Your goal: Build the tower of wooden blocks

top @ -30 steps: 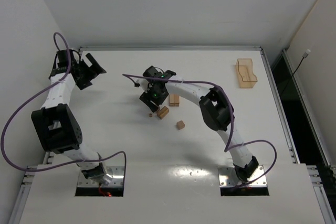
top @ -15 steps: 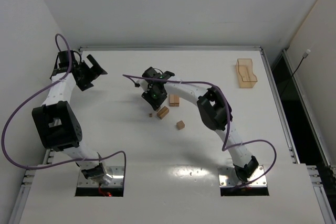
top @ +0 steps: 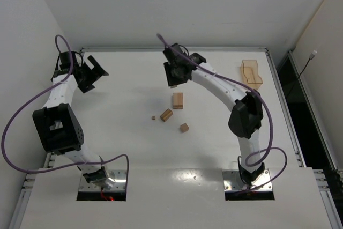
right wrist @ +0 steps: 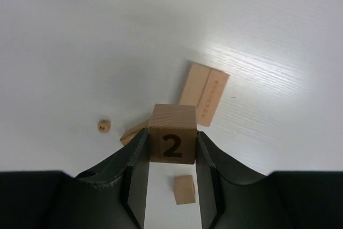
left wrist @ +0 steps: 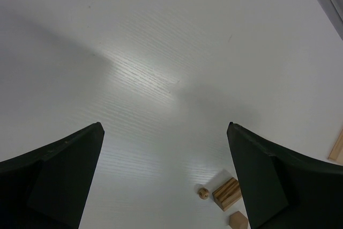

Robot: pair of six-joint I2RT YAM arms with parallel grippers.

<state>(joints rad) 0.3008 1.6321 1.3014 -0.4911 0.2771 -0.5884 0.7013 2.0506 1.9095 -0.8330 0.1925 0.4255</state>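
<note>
One numbered cube point(right wrist: 172, 140) is clamped between the right fingers point(right wrist: 208, 164), raised over the far worktop point(top: 123, 148). Left fingers point(left wrist: 59, 170) stand apart, empty. Recommend squaring it above the two flat bars point(right wrist: 203, 94) before lowering slowly.

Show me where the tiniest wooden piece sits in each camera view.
Top external: the tiniest wooden piece lies near the picture's centre, just left of the slanted block.
Left wrist: the piece is near the bottom, right of centre, left of the block.
Right wrist: the piece is left of centre, left of the block.
Shared landmark: the slanted block.
</note>
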